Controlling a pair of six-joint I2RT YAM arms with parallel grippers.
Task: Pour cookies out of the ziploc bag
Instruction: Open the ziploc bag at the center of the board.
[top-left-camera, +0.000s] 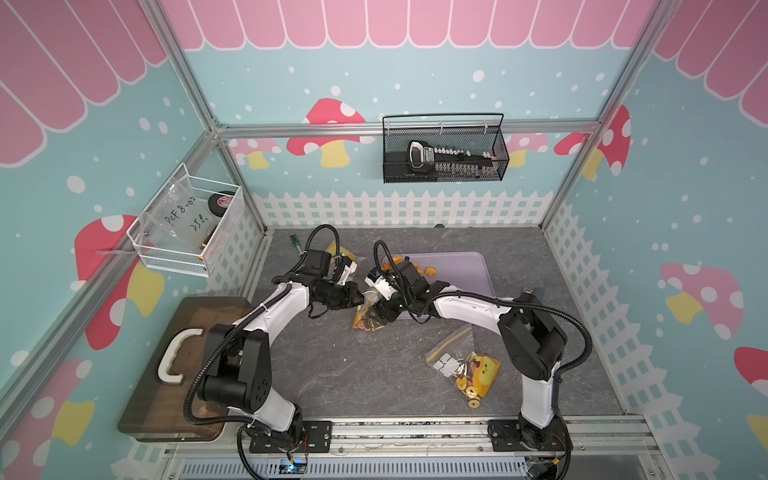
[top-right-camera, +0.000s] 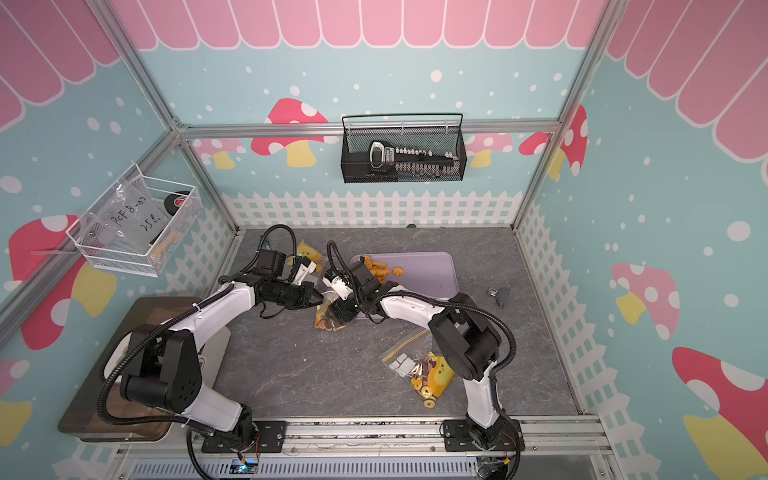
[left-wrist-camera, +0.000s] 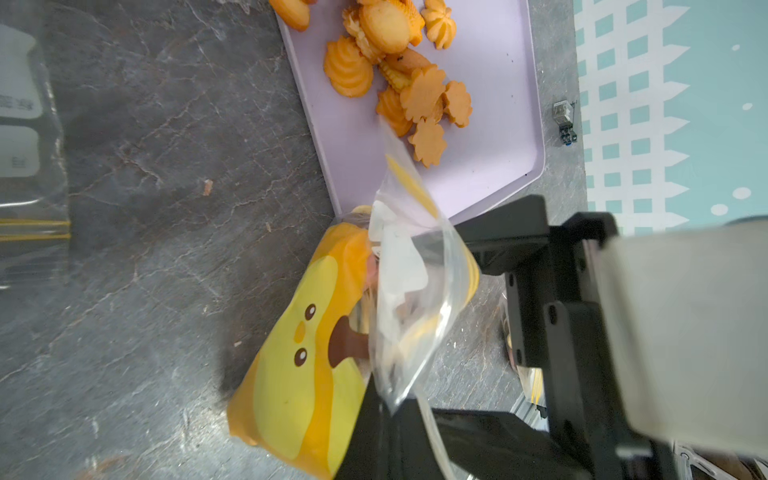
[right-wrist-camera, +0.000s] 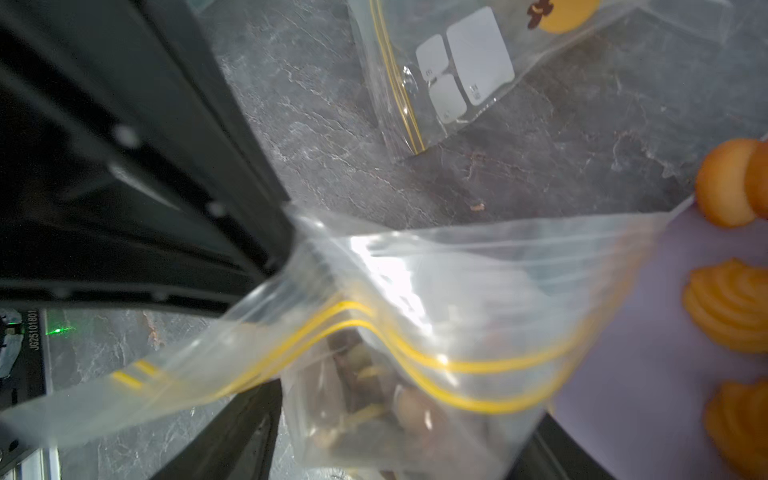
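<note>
Though the left pincer (top-left-camera: 357, 296) is clenched on the clear edge of the zip bag (top-left-camera: 367, 316), the right pincer (right-wrist-camera: 274, 332) is released, its jaws apart with the bag's yellow-striped lip slack between them. Brownish cookies (right-wrist-camera: 409, 409) sit inside that bag, just beside the near corner of the lilac tray (top-left-camera: 457, 274). Orange cookies (left-wrist-camera: 415, 91) lie heaped on the tray. A second bag (top-left-camera: 453, 361) lies on the worktop (top-left-camera: 353, 374).
</note>
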